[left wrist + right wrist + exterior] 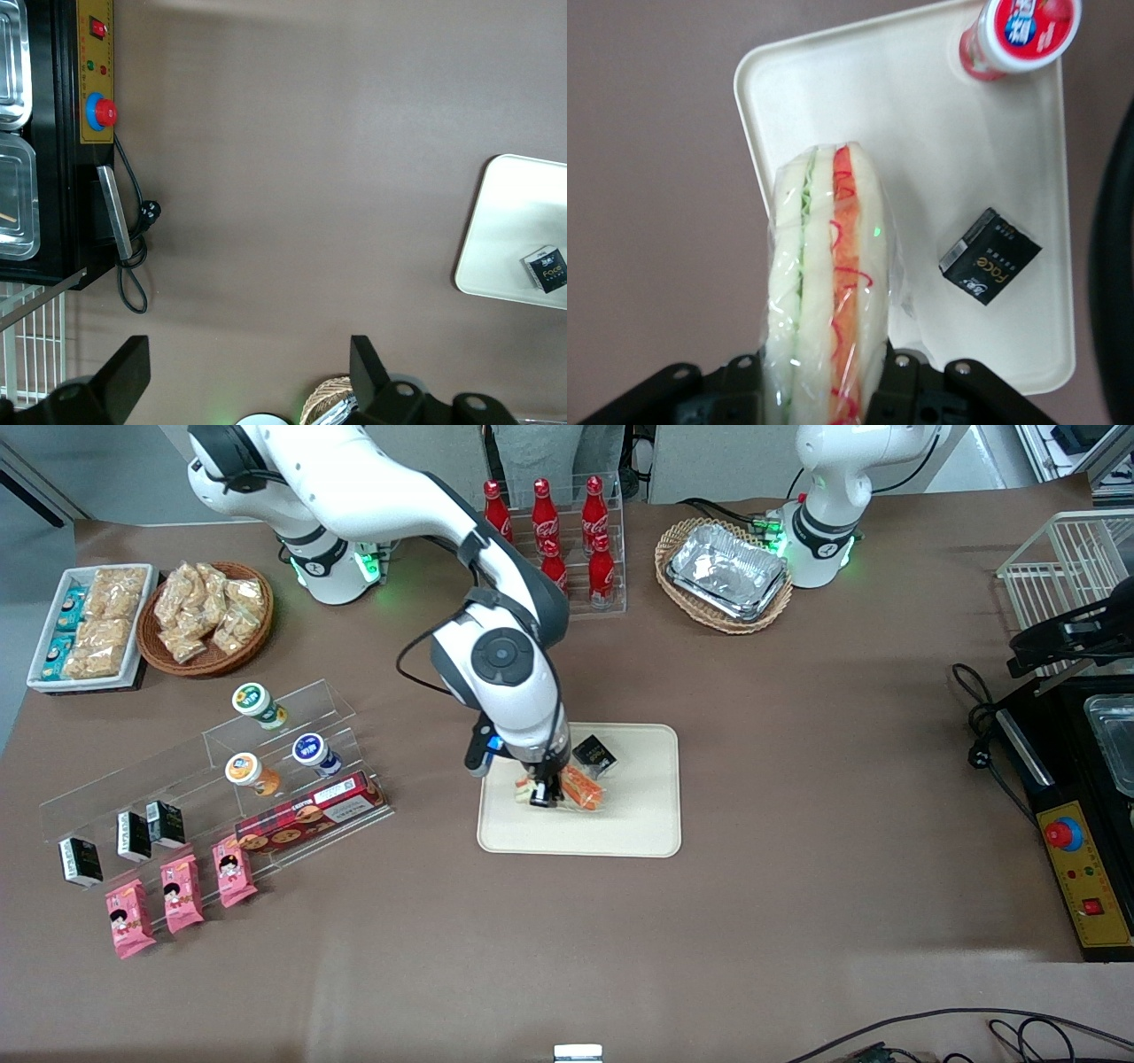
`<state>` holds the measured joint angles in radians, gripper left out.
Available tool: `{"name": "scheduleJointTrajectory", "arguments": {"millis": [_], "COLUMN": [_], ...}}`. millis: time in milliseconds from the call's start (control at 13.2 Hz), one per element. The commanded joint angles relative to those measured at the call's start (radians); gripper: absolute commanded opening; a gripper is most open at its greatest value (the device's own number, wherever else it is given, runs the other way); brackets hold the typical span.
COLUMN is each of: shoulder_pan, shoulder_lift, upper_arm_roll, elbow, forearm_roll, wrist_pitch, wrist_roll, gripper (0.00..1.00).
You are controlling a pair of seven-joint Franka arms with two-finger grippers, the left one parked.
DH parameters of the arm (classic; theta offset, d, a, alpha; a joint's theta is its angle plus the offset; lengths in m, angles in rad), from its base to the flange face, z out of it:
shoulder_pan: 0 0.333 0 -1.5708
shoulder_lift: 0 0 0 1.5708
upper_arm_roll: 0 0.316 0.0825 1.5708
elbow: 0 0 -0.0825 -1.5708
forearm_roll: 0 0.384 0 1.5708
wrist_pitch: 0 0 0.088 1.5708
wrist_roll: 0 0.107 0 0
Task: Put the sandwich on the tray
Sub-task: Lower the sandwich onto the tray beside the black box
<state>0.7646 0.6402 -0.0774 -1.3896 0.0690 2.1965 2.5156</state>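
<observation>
The sandwich [582, 787], a wedge in clear wrap with white bread and orange-red and green layers, is held over the cream-beige tray [638, 819]. My right gripper [543, 794] is shut on it, one finger on each bread face. The right wrist view shows the sandwich [824, 283] between the fingers of the gripper [824, 390], with the tray [921, 133] beneath. I cannot tell whether the sandwich touches the tray. The tray's edge also shows in the left wrist view [505, 221].
A small black packet [594, 754] lies on the tray. A red-capped bottle [1023, 31] stands at a tray corner. An acrylic shelf [213, 788] with cups and pink packets [182, 890] stands toward the working arm's end. Cola bottles [567, 522] and a foil-tray basket [722, 574] stand farther back.
</observation>
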Motion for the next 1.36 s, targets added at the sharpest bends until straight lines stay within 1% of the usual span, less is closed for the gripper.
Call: {"name": "scheduleJointTrajectory", "arguments": {"millis": [0, 227, 606, 985, 1288], "shoulder_pan": [0.03, 0.036, 0.042, 0.041, 0.042], "shoulder_lift": [0.094, 0.139, 0.202, 0.22, 0.24], "upper_arm_roll": [-0.021, -0.021, -0.021, -0.045, -0.044], "elbow": [0.096, 0.104, 0.109, 0.109, 0.109], "forearm_roll": [-0.026, -0.025, -0.026, -0.041, -0.096], "wrist_pitch": [0.017, 0.028, 0.088, 0.121, 0.163], "wrist_roll": [0.058, 0.061, 0.084, 0.081, 0.08], "gripper": [0.39, 0.39, 0.4, 0.4, 0.4]}}
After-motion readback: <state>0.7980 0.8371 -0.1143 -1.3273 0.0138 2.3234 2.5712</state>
